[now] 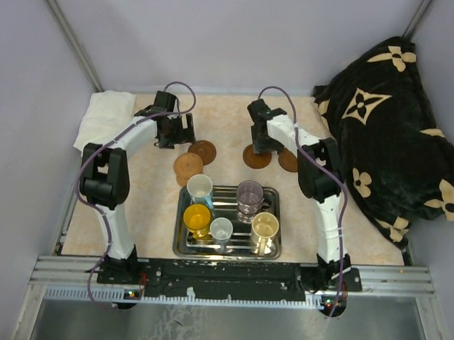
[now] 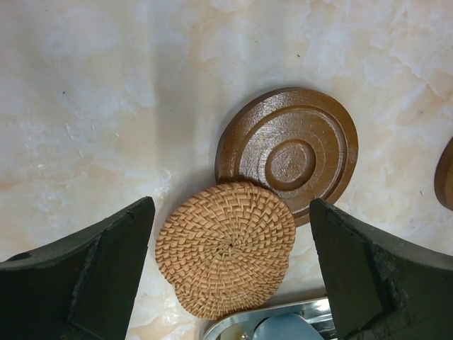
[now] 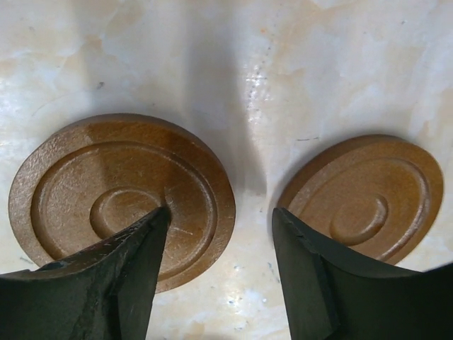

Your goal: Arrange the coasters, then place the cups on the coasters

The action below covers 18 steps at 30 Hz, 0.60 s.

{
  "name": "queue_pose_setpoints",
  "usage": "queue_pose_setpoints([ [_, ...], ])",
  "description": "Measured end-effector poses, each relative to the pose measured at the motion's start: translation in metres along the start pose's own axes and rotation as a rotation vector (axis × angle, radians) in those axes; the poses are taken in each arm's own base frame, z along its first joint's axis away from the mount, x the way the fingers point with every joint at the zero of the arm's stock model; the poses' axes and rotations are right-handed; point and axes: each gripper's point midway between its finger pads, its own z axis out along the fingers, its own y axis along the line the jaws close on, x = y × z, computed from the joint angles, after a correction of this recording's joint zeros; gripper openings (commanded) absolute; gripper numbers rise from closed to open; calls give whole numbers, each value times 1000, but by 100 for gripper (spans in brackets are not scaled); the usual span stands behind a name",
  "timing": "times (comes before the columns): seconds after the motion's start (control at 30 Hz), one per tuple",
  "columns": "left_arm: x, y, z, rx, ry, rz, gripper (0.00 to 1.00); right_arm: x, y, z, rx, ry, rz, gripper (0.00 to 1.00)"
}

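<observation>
Coasters (image 1: 202,151): five on surface (image 1: 229,118), woven pair (image 2: 226,248) overlapping, unarranged.
Cups (image 1: 221,229): five, all in tray (image 1: 278,216), none placed.
Left tool (image 2: 230,212): wide open, empty.
Right tool (image 3: 221,212): parted, empty.

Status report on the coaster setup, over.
Left end effector open above stacked woven coasters. Right end effector open over two wooden coasters, empty. Five cups in tray, none on coasters. No obstruction seen.
</observation>
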Motion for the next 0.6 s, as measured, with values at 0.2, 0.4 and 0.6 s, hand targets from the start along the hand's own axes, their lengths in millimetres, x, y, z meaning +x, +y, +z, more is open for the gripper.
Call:
queue_pose_setpoints([
  [0.2,0,1,10,1,1,0,91,-18,-10,-7,44,22,-34,64],
  [0.4,0,1,25,8,8,-4,67,-96,19,-48,-76,-168,-27,64],
  [0.6,1,11,36,-43,31,-13,68,-93,74,-55,-220,-181,-105,62],
])
